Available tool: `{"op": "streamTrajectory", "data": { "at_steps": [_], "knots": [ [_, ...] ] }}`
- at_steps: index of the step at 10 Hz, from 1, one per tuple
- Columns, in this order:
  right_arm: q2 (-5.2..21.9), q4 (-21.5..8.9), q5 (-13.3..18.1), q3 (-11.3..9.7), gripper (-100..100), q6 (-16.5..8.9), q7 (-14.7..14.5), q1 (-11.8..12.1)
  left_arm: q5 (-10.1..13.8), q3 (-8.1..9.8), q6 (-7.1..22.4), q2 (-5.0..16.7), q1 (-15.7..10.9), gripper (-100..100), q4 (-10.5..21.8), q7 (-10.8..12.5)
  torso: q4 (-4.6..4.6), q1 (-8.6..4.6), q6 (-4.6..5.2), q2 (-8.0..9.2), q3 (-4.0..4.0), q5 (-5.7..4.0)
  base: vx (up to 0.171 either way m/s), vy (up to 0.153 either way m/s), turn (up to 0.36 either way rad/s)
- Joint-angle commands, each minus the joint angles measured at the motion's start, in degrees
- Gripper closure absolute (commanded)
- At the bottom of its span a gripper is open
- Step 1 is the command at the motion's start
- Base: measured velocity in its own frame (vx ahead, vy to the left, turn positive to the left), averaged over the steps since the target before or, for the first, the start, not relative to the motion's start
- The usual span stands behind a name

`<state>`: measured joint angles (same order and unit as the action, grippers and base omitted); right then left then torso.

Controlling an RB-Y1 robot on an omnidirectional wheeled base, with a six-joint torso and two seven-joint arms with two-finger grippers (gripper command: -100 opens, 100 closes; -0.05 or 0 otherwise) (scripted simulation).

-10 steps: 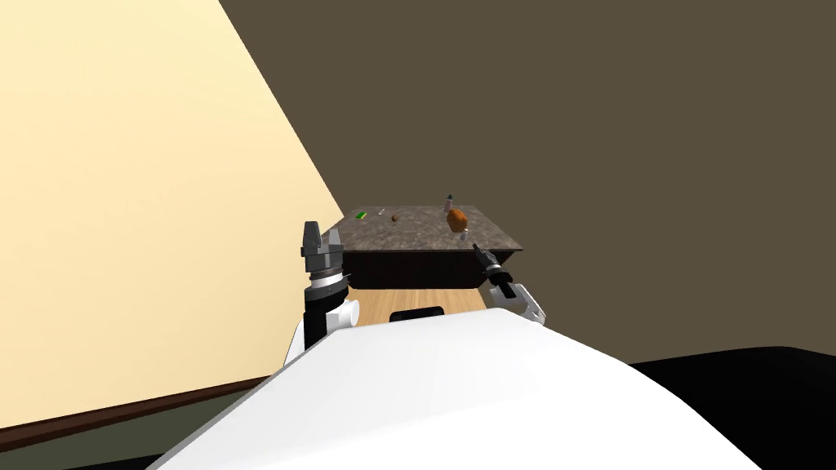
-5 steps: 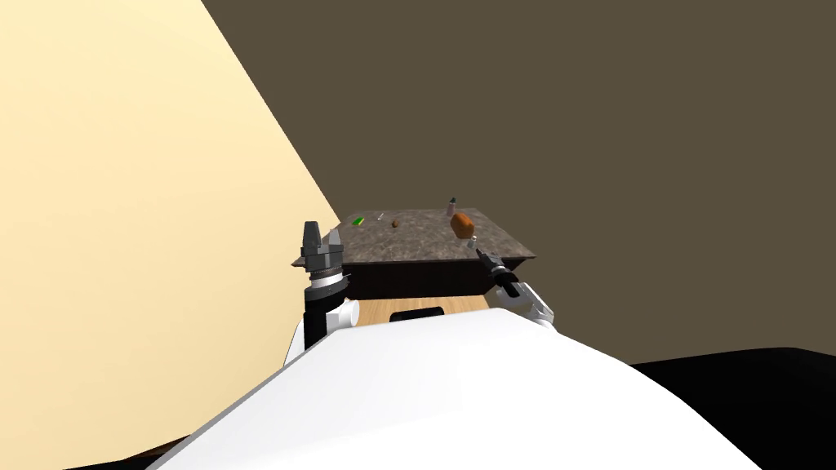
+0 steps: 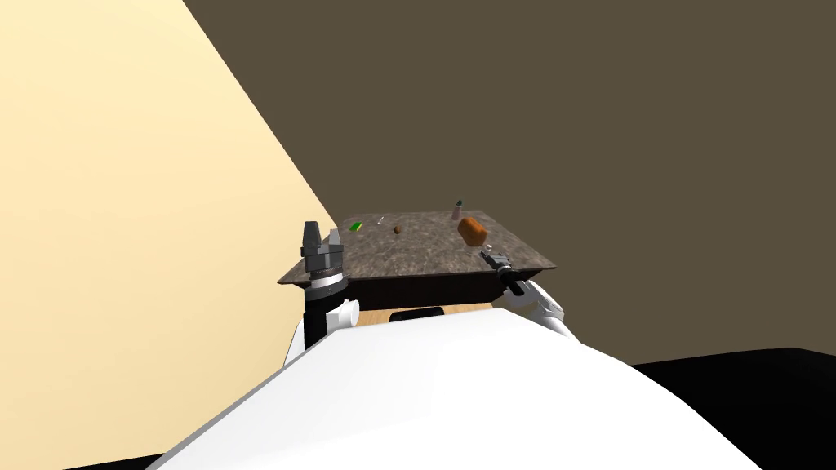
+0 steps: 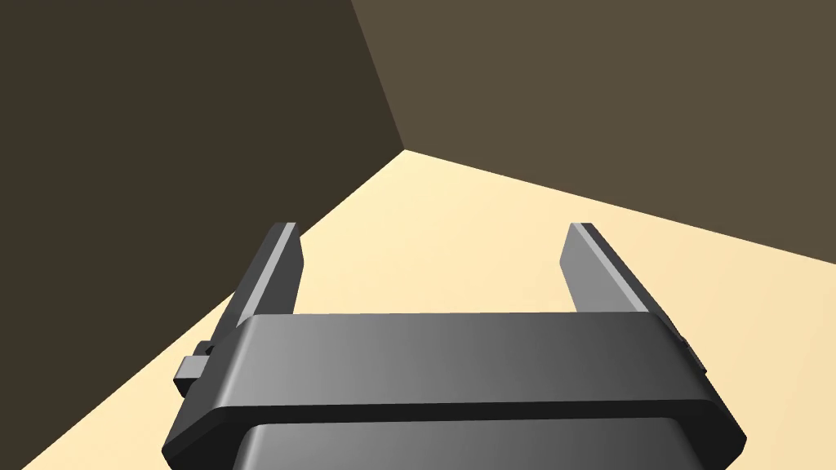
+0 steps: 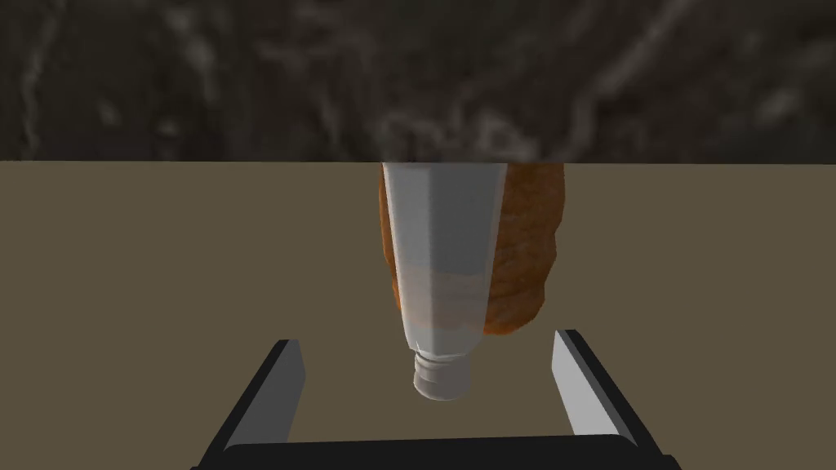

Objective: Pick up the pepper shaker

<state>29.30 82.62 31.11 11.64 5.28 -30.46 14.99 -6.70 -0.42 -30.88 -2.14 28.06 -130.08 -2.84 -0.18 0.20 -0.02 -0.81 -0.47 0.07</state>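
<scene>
The robot has moved closer to the bench [image 3: 408, 253], and its right pincer [image 5: 426, 339] has reached in over the front edge. The pepper shaker [image 5: 437, 277] stands near the bench's right front corner, just in front of an orange-brown bread-like lump [image 5: 531, 245]. Small, clear-walled and rigid, it looks light, smooth and easy to tip, so the straight body below the cap is the best place to grip. The right pincer is wide open and empty, lined up on the shaker without touching it. The left pincer [image 4: 429, 232], also open and empty, is held up by the bench's left front corner.
</scene>
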Motion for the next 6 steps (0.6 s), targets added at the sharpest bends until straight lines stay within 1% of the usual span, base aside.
{"op": "streamTrajectory", "data": {
  "at_steps": [1,2,3,4,5,6],
  "knots": [
    [0.0,0.0,0.0,0.0,-100,0.0,0.0,0.0,0.0,0.0,0.0,0.0,0.0,0,0.0,0.0,0.0,0.0,0.0,0.0,0.0,0.0,0.087,0.04,-0.001],
    [0.1,-0.1,0.1,0.0,0,-0.1,-0.2,-0.1,0.0,0.0,0.0,0.0,0.0,0,0.0,0.0,0.06,-0.13,0.02,0.35,0.18,-0.02,0.017,0.007,0.001],
    [0.0,-3.0,0.1,-0.9,-100,1.1,-0.8,-2.9,0.0,0.0,0.0,0.0,0.0,0,0.0,0.0,0.13,-0.25,0.03,0.62,0.35,-0.05,-0.006,0.013,-0.119],
    [0.0,-4.1,0.1,-0.9,-100,1.1,-0.8,-3.8,0.0,0.01,0.0,0.0,0.0,0,0.0,0.0,0.16,-0.26,0.04,0.76,0.43,-0.06,-0.021,0.012,-0.097],
    [0.0,-6.3,0.1,-1.9,-100,2.2,-1.4,-5.9,0.0,0.0,0.0,0.0,0.0,0,0.0,0.0,0.18,-0.28,0.04,0.85,0.49,-0.06,-0.035,0.013,-0.167],
    [0.0,-8.2,0.1,-1.9,-100,2.2,-1.4,-7.5,0.0,0.01,0.0,0.0,0.0,0,0.0,0.0,0.19,-0.27,0.05,0.92,0.52,-0.06,-0.028,0.015,-0.06]
  ]
}}
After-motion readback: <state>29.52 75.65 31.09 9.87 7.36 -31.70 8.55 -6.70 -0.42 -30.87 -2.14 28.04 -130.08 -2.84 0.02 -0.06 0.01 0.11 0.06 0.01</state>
